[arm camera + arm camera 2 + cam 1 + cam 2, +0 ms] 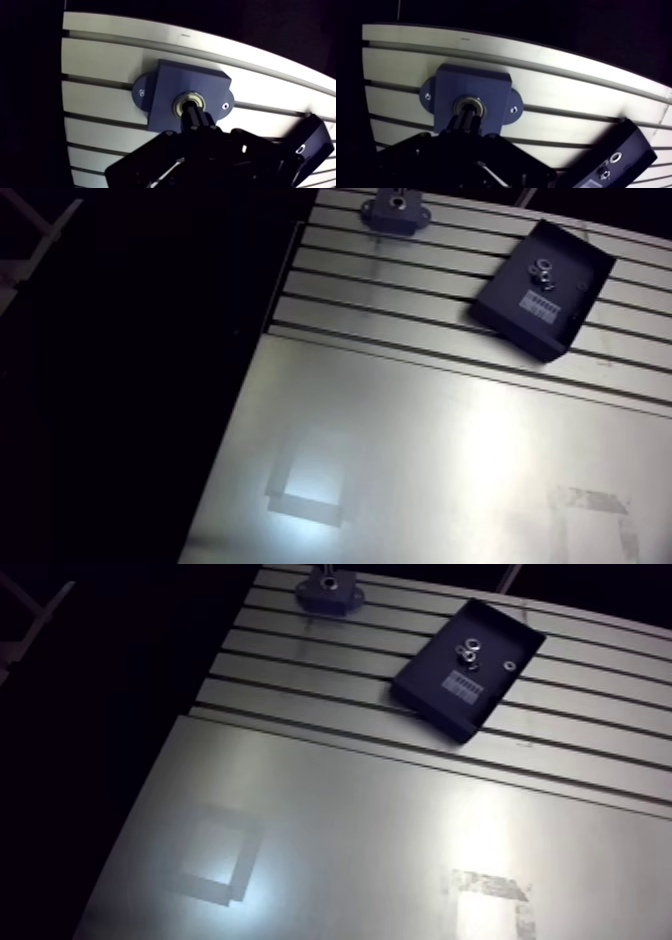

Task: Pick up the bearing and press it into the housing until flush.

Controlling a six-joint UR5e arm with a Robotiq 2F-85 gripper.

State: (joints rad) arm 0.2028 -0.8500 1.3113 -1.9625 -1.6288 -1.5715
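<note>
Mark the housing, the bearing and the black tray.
housing (170, 82): wrist view, on its blue top face.
bearing (190, 95): wrist view, on its outer metal ring.
black tray (515, 331): arm view, on its near wall.

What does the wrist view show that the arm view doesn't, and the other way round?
Only the wrist view: a close look at the bearing sitting in the blue housing, with the gripper right at it. Only the arm view: the whole black tray with small metal rings inside, and the smooth plate. Both: the housing and the bearing on the slotted table, plus part of the tray.
</note>
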